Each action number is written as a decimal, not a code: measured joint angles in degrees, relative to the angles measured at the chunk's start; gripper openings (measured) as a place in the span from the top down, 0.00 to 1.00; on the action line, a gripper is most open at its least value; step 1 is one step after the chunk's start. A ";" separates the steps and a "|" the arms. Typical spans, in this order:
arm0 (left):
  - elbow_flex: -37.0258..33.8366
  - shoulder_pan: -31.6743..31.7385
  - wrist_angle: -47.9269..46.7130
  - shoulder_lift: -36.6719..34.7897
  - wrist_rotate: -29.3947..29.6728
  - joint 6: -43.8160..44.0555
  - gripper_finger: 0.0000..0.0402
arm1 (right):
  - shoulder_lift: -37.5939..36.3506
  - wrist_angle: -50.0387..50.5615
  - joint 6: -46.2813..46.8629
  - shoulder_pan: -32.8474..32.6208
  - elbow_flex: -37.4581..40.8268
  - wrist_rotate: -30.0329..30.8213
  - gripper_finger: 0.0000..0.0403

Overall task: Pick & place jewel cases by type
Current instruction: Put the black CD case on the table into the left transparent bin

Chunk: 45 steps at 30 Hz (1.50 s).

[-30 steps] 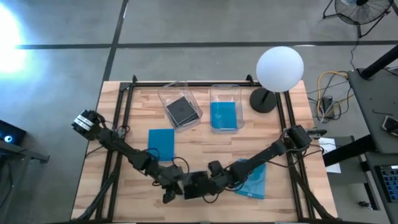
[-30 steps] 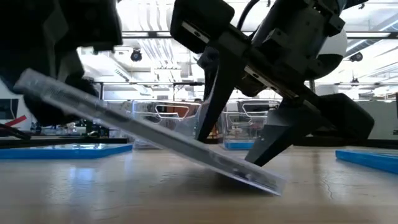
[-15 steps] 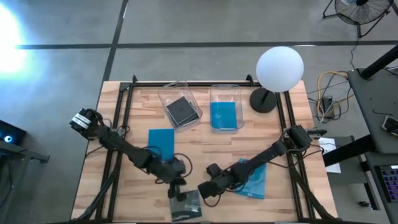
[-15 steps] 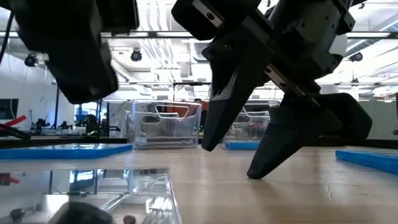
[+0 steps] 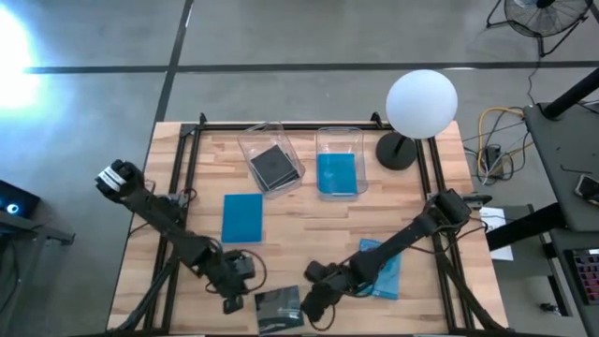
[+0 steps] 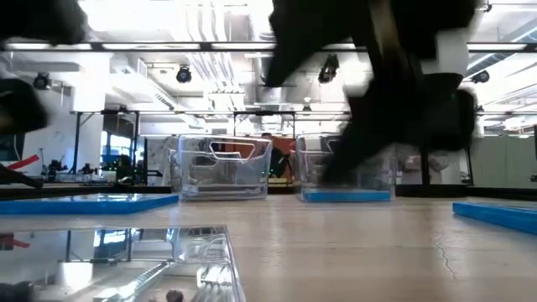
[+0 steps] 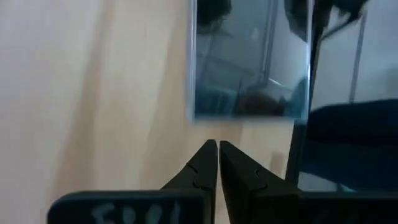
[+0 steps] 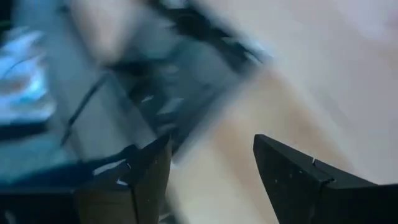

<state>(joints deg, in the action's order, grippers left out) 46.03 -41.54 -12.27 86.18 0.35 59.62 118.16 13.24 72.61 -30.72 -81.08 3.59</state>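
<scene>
A dark, glossy jewel case (image 5: 279, 308) lies flat at the table's near edge; it also shows in the low view (image 6: 126, 260) and the left wrist view (image 7: 249, 62). My left gripper (image 5: 230, 300) is shut, just left of this case, with its tips (image 7: 217, 147) short of the case's edge. My right gripper (image 5: 314, 298) is open, just right of the case and above the table (image 8: 211, 155). One blue case (image 5: 243, 217) lies flat left of centre. Another blue case (image 5: 384, 269) lies under my right arm.
Two clear bins stand at the far side: the left bin (image 5: 255, 142) holds a dark case (image 5: 271, 163), the right bin (image 5: 339, 136) a blue case (image 5: 336, 172). A white globe lamp (image 5: 421, 101) stands at the far right corner. Bare wood lies between the bins and the near edge.
A second ago the dark case was tilted at my grippers, one edge on the table. It has since dropped flat at the near edge. My left gripper has drawn away toward the left and near edges. My right gripper has moved toward the near edge and risen.
</scene>
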 joint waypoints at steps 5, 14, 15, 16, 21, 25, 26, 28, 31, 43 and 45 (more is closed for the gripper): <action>-4.38 -4.33 14.37 1.36 -3.29 9.24 1.00 | 1.01 -5.16 -6.96 1.14 -1.24 -5.43 0.44; -4.42 -5.79 31.34 11.42 -3.49 16.84 1.00 | 4.10 -7.81 -9.31 2.84 -1.29 -19.40 0.44; -3.82 -5.67 32.06 12.49 -3.49 16.57 1.00 | 4.12 -7.83 -9.43 2.84 -1.29 -20.73 0.44; -3.07 -5.42 32.35 13.72 -3.56 16.07 1.00 | 4.10 -7.87 -9.41 2.84 -1.29 -21.60 0.44; -0.69 -3.53 32.41 18.01 -2.92 14.14 1.00 | 3.94 -7.84 -8.90 2.82 -1.09 -21.73 0.44; -0.52 -1.08 32.53 18.38 -2.52 11.36 1.00 | 3.94 -7.66 -8.26 2.86 -1.07 -20.45 0.44; -0.56 -0.24 32.68 18.38 -1.28 9.44 1.00 | 3.94 -7.50 -8.23 2.86 -0.99 -19.44 0.44; -0.62 2.07 33.08 18.45 1.92 5.17 1.00 | 3.94 -6.92 -7.44 2.86 -0.89 -17.53 0.44; -0.73 5.40 34.57 18.65 6.62 1.33 1.00 | 3.88 -5.42 -5.36 2.95 -0.38 -14.57 0.44; -1.37 8.48 28.31 10.98 8.68 -1.05 1.00 | 0.01 5.37 2.54 2.03 0.11 0.25 0.44; -1.37 8.83 28.42 9.68 10.36 -0.61 1.00 | -2.23 16.40 7.14 1.86 0.09 7.30 0.44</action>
<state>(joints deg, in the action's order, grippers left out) 44.66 -32.71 16.15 95.86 10.71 59.01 115.93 29.64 79.75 -28.86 -80.99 10.90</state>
